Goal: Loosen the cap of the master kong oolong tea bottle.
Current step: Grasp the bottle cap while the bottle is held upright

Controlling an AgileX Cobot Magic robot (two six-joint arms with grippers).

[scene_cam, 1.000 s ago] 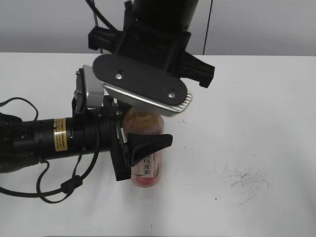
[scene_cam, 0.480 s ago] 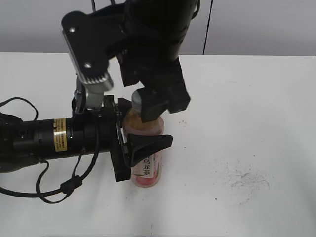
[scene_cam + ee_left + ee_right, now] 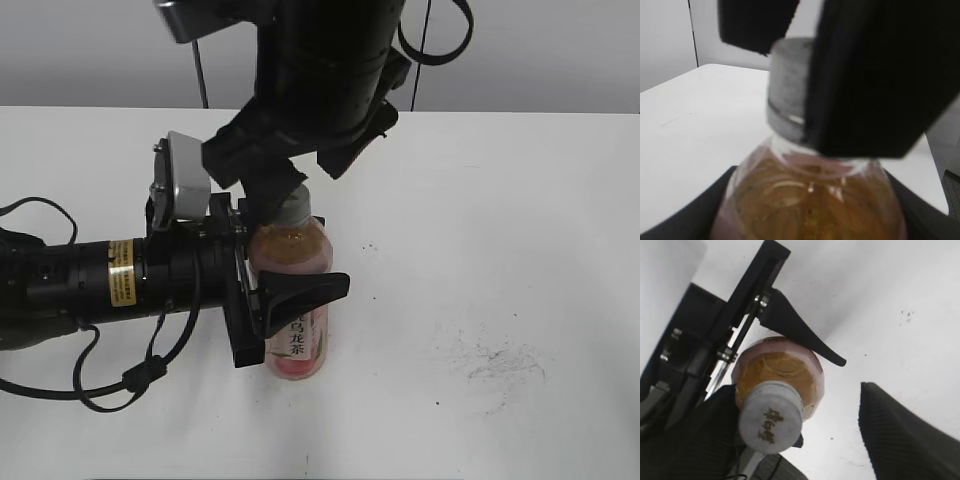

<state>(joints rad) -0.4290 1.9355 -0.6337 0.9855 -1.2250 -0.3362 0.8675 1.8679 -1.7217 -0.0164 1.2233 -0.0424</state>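
The master kong oolong tea bottle stands upright on the white table, amber tea showing above its pink label. My left gripper reaches in from the left and is shut on the bottle's body; its dark fingers flank the bottle in the left wrist view. The light-grey cap sits on the neck, with its logo visible from above. My right gripper hangs over the cap, open. One of its fingers lies close beside the cap, and the other stands well apart from it.
The left arm's black barrel and its cables lie across the table's left side. Grey scuff marks show on the white table to the right. A grey wall rises behind the table's rear edge.
The right gripper has turned about the cap and its jaws have spread apart, letting go of the cap. The left gripper and the bottle have stayed put.
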